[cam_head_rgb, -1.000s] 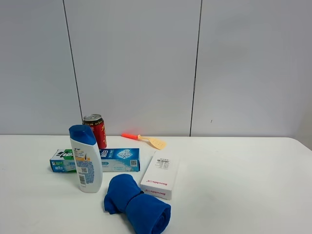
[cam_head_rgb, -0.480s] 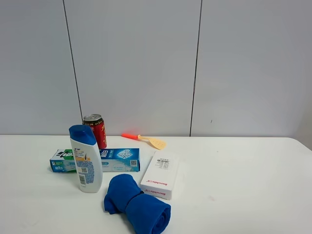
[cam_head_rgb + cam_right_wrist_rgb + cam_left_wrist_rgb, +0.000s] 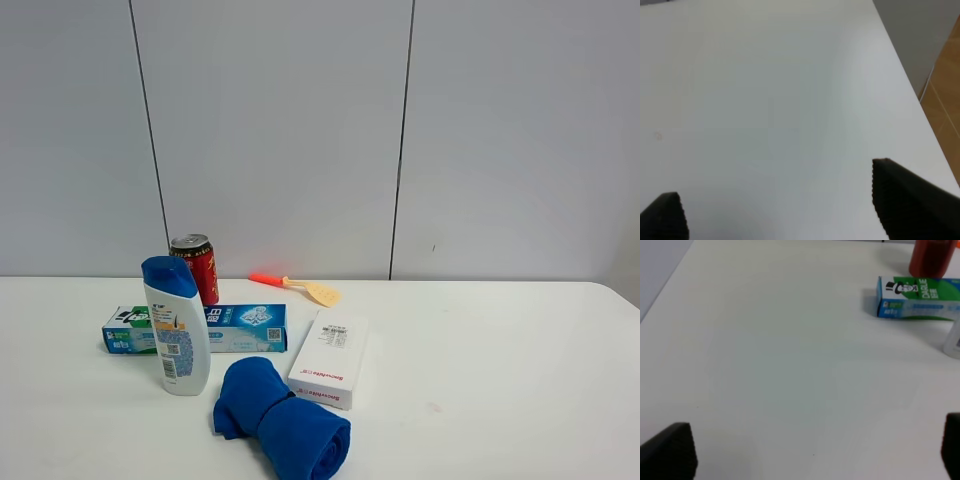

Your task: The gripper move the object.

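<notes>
The long blue-and-green toothpaste carton (image 3: 240, 328) lies flat on the white table at the left, partly behind a shampoo bottle. In the left wrist view its green end (image 3: 920, 298) shows far from my left gripper (image 3: 815, 450), whose black fingertips (image 3: 670, 450) stand wide apart over bare table. My right gripper (image 3: 785, 205) is open too, its fingertips (image 3: 905, 195) apart above bare table near the table's edge. Neither gripper shows in the exterior view.
A white-and-blue shampoo bottle (image 3: 176, 326) stands in front of the carton. A red can (image 3: 196, 267) stands behind it. A rolled blue towel (image 3: 282, 419), a white flat box (image 3: 329, 358) and an orange spatula (image 3: 298, 287) lie nearby. The table's edge (image 3: 912, 95) borders wooden floor.
</notes>
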Robot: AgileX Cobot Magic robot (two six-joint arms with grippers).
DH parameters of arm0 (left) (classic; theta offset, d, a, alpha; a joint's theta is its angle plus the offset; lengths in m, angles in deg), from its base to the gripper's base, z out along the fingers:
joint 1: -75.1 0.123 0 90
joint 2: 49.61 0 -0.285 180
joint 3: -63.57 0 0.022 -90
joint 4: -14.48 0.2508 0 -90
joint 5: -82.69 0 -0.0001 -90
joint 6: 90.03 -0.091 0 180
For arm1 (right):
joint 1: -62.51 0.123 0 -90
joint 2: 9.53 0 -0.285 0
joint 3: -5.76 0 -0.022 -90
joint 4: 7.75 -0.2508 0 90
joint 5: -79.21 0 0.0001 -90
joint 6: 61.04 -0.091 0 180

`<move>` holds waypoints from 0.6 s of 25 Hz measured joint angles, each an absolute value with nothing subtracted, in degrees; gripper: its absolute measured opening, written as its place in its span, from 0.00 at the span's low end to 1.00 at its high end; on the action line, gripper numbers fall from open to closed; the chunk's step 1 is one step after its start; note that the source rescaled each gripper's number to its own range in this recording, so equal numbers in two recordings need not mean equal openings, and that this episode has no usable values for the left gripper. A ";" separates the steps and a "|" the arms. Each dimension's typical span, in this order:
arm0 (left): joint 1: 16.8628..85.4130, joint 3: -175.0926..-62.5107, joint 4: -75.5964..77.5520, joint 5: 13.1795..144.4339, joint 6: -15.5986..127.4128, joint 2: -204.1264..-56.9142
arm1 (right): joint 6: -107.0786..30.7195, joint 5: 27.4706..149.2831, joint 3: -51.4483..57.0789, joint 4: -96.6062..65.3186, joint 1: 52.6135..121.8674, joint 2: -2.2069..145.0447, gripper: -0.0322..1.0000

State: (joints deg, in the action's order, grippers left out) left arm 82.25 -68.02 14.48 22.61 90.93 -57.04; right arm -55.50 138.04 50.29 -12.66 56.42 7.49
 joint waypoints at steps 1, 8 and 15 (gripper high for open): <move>82.25 -68.02 14.48 22.61 90.93 -57.04 | -55.28 138.00 50.64 -12.61 56.31 6.72 0.45; 82.25 -68.02 14.48 22.61 90.93 -57.04 | -56.12 138.22 52.61 -12.61 56.31 -0.76 0.45; 82.25 -68.02 14.48 22.61 90.93 -57.04 | -56.70 139.76 54.05 -12.16 56.27 -1.86 0.45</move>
